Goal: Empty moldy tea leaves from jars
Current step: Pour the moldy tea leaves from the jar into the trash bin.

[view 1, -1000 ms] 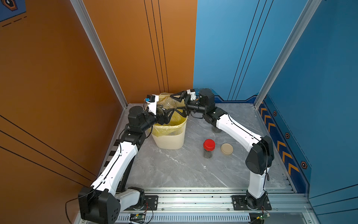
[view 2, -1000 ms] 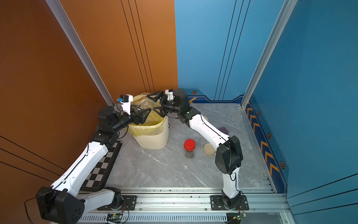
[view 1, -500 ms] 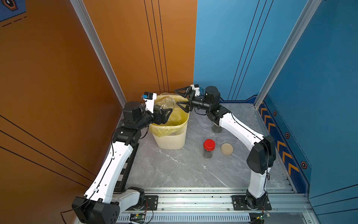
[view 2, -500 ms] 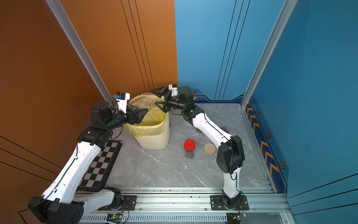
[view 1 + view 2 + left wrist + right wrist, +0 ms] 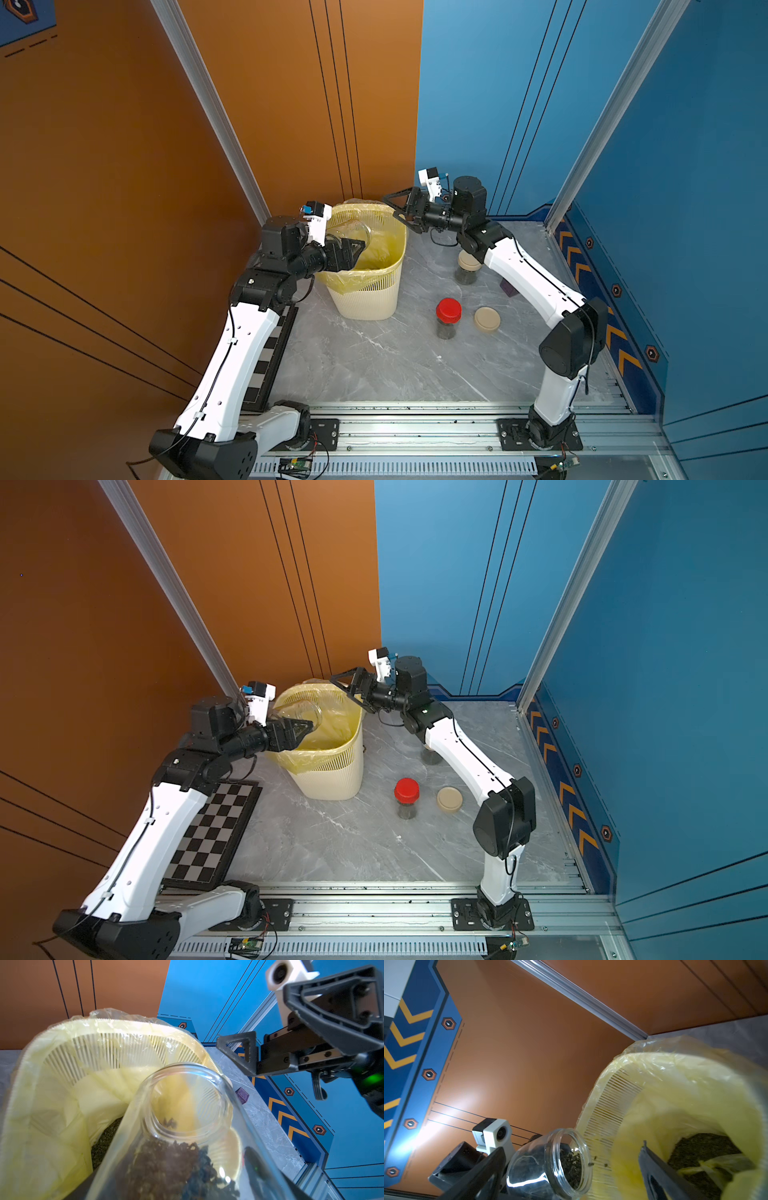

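The left gripper (image 5: 355, 246) is clamping the glass body of the open jar (image 5: 352, 230), its jaws spread wide around it. The jar is lying close to level, its long axis running straight out ahead of the fingers and its lidless mouth pointing away from the wrist, over the bin (image 5: 365, 299). The tea leaves (image 5: 170, 1159) are sitting mostly in the half of the jar nearest the gripper, with only a few specks at the lip in the right wrist view, so the pour looks barely begun. The mouth is hanging inside the bin's rim, above the yellow bag (image 5: 380, 245). A dark heap (image 5: 702, 1151) is already lying at the bag's bottom, below and ahead of the mouth.

What the next move seems to turn on is that tilt: the mouth is not pointing downward, so the left wrist probably has to roll or dip it further for the clump to slide out.

Across the bin, the right gripper (image 5: 399, 212) is hovering with its jaws fully apart and nothing between them, facing the jar's mouth but well apart from it. The left arm is the only one touching the jar.

Behind and below the right gripper, the beige-lidded jar (image 5: 467, 266) is standing partly under that arm. Nearer the rail, the red-lidded jar (image 5: 448, 318) is standing upright, just beside a loose beige lid (image 5: 486, 319) on the table.
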{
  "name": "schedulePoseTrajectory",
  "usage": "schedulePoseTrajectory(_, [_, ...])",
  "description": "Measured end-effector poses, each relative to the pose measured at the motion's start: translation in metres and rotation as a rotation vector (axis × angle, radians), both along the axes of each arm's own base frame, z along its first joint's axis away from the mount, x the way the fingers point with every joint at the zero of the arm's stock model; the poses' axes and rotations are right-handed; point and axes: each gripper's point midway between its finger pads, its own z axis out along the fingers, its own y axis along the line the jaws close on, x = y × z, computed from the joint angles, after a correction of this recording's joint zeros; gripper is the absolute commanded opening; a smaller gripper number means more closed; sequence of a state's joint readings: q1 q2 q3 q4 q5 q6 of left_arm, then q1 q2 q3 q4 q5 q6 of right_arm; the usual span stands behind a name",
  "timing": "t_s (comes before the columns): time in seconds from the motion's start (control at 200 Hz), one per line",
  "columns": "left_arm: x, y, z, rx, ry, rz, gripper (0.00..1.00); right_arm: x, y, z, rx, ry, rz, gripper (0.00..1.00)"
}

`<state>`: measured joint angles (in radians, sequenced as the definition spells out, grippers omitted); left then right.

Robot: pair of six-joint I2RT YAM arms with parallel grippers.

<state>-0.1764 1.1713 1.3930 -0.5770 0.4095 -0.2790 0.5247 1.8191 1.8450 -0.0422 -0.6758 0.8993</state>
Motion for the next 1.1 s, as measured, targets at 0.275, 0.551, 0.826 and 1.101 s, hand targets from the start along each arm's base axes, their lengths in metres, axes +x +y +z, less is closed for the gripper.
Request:
schedulePoseTrajectory(0.275, [0.004,0.001,-0.001,-0.005,0.085,0.021,0.52,-0.010,-0.020,0.020,-0.224,-0.405,-0.066,1.00])
schedulePoseTrajectory(0.551, [0.008,0.001,0.000,-0.015,0.157,0.039,0.52,-0.025,0.007,-0.005,-0.447,-0.714,-0.007,1.00])
schedulePoseTrajectory(0.826, [0.009,0.001,0.002,-0.004,0.209,0.039,0.52,-0.035,0.021,-0.031,-0.576,-0.949,0.088,1.00])
schedulePoseTrajectory(1.101, [0.016,0.000,-0.003,0.011,0.281,0.035,0.52,-0.043,0.038,-0.043,-0.605,-1.076,0.167,1.00])
